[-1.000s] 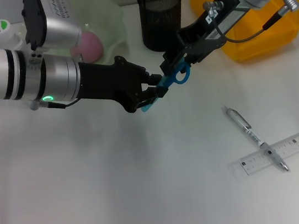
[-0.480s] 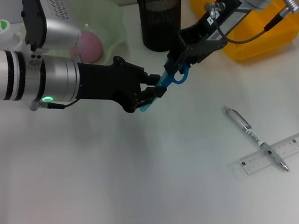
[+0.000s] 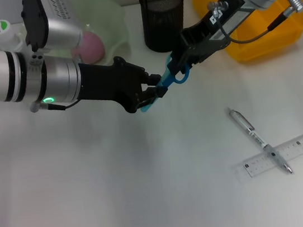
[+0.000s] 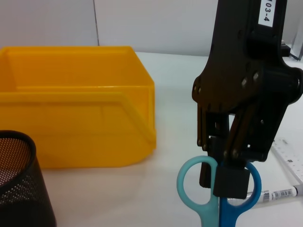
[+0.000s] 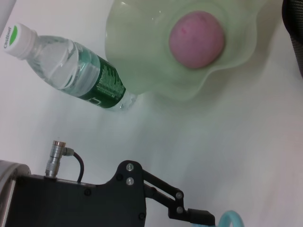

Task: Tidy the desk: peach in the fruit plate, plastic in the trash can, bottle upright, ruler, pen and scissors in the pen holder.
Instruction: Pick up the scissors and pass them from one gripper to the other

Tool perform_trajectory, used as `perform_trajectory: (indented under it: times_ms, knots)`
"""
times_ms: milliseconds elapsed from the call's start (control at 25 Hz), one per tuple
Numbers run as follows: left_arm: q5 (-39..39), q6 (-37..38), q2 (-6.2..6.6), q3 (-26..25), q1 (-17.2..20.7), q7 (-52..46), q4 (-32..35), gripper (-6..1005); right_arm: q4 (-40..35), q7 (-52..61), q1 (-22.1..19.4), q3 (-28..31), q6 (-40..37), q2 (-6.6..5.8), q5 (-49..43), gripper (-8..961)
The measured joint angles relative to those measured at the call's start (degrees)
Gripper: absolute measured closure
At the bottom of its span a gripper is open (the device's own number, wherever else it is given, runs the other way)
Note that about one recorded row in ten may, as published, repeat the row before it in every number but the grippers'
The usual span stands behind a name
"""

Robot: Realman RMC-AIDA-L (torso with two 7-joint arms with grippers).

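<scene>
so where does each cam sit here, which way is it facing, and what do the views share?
Head: up on the robot's head, looking forward and down at the desk; both arms show, left gripper and right gripper meeting on the scissors.
Left wrist: on the left arm, facing the right gripper at the scissors' handles, with the yellow bin behind.
Right wrist: on the right arm, facing the bottle, the peach in the fruit plate and the left gripper's body.
Shared: scissors and right gripper in head and left wrist views.
</scene>
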Motion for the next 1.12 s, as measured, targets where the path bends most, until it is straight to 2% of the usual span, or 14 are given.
perform_trajectory:
  times_ms: [1120]
  knots:
    - [-0.94, 0.0, 0.0, 0.82, 0.12, 0.44, 0.08, 780, -0.15, -0.4, -0.05, 0.0, 0.89, 0.05, 0.02, 844]
